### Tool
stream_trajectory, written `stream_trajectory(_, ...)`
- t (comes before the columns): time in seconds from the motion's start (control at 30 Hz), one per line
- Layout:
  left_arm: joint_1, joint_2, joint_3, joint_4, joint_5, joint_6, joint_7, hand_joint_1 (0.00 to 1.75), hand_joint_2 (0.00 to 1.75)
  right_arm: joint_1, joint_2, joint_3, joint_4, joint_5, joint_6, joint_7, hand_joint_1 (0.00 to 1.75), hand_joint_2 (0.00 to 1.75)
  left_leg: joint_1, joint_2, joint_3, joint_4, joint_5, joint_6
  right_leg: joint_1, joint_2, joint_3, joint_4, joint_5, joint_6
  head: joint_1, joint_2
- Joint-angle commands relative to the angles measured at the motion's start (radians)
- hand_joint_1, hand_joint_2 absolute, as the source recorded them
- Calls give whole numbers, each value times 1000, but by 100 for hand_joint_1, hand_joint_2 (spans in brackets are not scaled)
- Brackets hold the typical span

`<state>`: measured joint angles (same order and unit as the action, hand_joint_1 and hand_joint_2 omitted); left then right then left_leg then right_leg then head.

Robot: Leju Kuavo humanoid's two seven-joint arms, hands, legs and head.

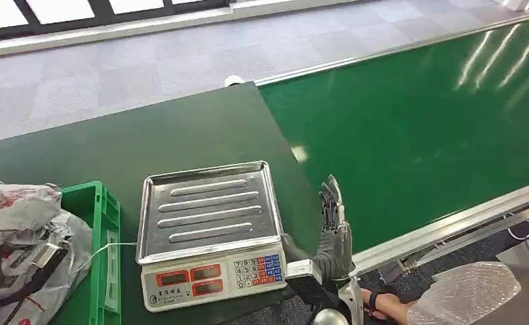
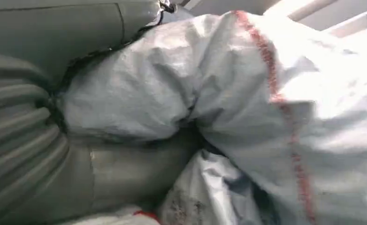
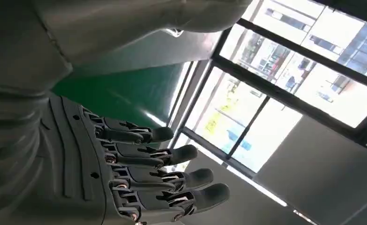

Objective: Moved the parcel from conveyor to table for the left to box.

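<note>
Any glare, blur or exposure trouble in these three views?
Head view: window glare streaks the conveyor belt at upper right, and the scale is sharp. Left wrist view: the grey bags sit very close and look soft. Right wrist view: the windows are blown out, yet the right hand stays crisp.

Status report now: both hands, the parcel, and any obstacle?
Right hand open, empty, beside scale. Left hand against grey parcels; grip unclear. Conveyor bare.
</note>
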<state>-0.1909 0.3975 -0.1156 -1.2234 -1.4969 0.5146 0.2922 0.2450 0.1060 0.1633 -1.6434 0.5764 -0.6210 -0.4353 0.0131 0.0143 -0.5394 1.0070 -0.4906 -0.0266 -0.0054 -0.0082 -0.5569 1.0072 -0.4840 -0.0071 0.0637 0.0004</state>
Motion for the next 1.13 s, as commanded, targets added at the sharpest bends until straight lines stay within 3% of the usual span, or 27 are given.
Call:
stream_trajectory(0.03, 25, -282, 251, -202, 628, -59, -371, 0, 0, 14, -11, 10, -4, 43, -19, 40, 0, 175, 0, -6, -3, -1, 3, 2, 0, -4, 0, -3, 1, 1, 0, 0)
stream_trajectory(0.07, 52, -310, 263, -269, 898, -137, -450, 0, 0, 14, -10, 13, 0, 47, -20, 42, 0, 175, -1, -6, -3, 0, 2, 2, -1, -5, -1, -1, 0, 1, 0, 0)
stream_trajectory(0.13, 110, -349, 280, -349, 1168, -198, -523, 0, 0, 9, -5, 15, 8, 51, -22, 38, 0, 175, 0, -6, -3, 1, 1, 2, 0, -5, 0, -2, 1, 1, 0, 0)
stream_trajectory(0.27, 238, -381, 246, -504, 1493, -211, -618, 0, 0, 8, 2, 14, 4, 68, -15, 48, 0, 175, -2, 3, 0, -2, 0, 2, -2, 4, 0, -3, 2, 2, 0, 0)
stream_trajectory(0.37, 262, -406, 194, -548, 1457, -64, -709, 0, 0, 16, 16, 9, -2, 82, -19, 54, 0, 175, -1, 2, -1, -1, -1, 3, -2, 2, -1, -2, 1, 1, 0, 0)
stream_trajectory(0.47, 246, -405, 127, -555, 1600, -45, -773, 0, 0, 29, 8, 16, -14, 85, -39, 60, 0, 175, -1, -3, -3, 0, 0, 3, -1, -2, -1, -2, 1, 2, 0, 0)
stream_trajectory(0.6, 243, -406, 126, -556, 1616, -38, -780, 0, 0, 30, 4, 17, -14, 82, -41, 60, 0, 175, -1, -4, -3, -1, 1, 3, -1, -3, -2, -2, 1, 1, 0, 0)
stream_trajectory(0.8, 262, -453, 99, -656, 1883, -156, -857, 0, 0, 48, -36, 40, -31, 77, -77, 58, 0, 175, -1, -3, -4, 1, 0, 3, -1, -3, -2, -1, 1, 2, 0, 0)
stream_trajectory(0.93, 324, -484, 76, -722, 2051, -300, -842, 0, 0, 70, -25, -48, -103, 54, -77, 26, 0, 175, -1, -3, -3, 0, 0, 3, -2, -2, -1, -1, 1, 2, 0, 0)
stream_trajectory(1.0, 352, -505, 117, -710, 2095, -362, -843, 0, 0, 80, -40, -75, -149, -20, -65, 7, 0, 175, -1, -2, -3, 0, 0, 3, -2, -1, -1, -1, 1, 2, 0, 0)
stream_trajectory(1.07, 351, -500, 135, -677, 2120, -428, -812, 0, 0, 92, -56, -103, -200, -207, 30, -28, 0, 175, -2, -2, -2, -1, 0, 4, -3, -1, -1, -3, 2, 3, 0, 0)
stream_trajectory(1.13, 349, -505, 150, -658, 2120, -456, -810, 0, 0, 96, -60, -137, -204, -267, 72, -55, 0, 175, -3, -3, -2, 0, 0, 4, -4, -2, -1, -1, 1, 2, 0, 0)
